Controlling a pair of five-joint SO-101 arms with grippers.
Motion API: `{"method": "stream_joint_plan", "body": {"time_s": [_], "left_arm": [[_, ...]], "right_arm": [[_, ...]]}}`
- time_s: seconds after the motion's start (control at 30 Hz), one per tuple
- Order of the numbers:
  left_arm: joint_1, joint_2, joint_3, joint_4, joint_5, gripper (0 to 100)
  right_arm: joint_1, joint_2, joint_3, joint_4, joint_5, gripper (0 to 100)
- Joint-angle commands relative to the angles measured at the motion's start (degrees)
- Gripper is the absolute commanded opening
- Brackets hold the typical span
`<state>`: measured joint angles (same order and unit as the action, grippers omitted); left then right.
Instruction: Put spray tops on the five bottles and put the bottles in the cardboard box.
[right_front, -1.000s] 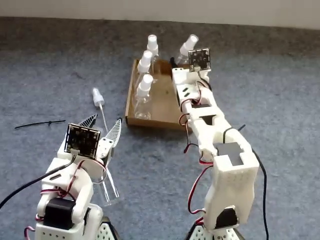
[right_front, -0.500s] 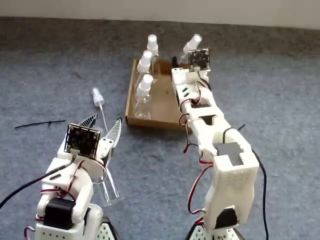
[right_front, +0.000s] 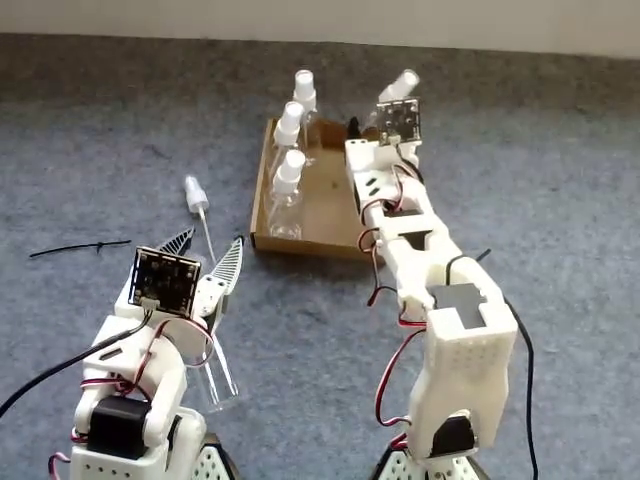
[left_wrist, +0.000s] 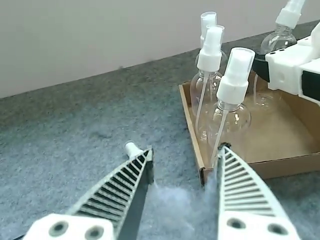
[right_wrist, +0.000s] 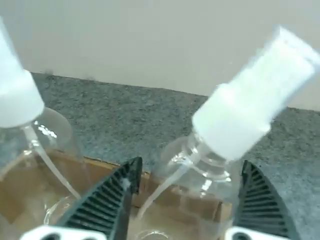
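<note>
— While the near side of the cardboard box (right_front: 300, 243) looks quiet, what has actually changed?

— Nothing close in. A bare bottle (right_front: 215, 385) lies on the grey carpet well short of the box, under the left arm. The left pincer (right_front: 214, 238) hangs a little nearer the box, spread wide and holding nothing, exactly as it was a second ago. The loose spray top (right_front: 197, 200) lies just off the box's left wall and has not moved.

— And inside the box?

— Three capped bottles (right_front: 290, 125) stand in a row along the left wall, unchanged. The change is at the far right corner. The fourth bottle (right_front: 400, 88) has leaned further over, its cap swinging away from the row and out past the far edge.

— Is the right pincer (right_wrist: 190, 165) gripping it?

— I'd say not. Its jaws are parted on either side of the bottle's shoulder, and there seems to be slack between them and the glass. The arm hides the base, so I can't tell whether it sits flat in the box.

— What does that mean for the task?

— Probably that the fourth bottle is being let go while off balance, so it may topple. The bare bottle and the spray top are still to be joined.
</note>
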<state>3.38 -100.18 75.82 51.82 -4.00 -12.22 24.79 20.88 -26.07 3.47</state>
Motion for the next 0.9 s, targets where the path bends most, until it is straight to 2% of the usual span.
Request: {"method": "stream_joint_plan", "body": {"time_s": [0.0,0.87], "left_arm": [[-0.2,0.0,-0.2,-1.1,0.2,19],[-0.2,0.0,-0.1,-1.1,0.2,19]], "right_arm": [[0.4,-1.2,-2.9,-0.6,2.3,25.3],[0.4,-8.8,-2.6,0.2,2.4,25.3]]}}
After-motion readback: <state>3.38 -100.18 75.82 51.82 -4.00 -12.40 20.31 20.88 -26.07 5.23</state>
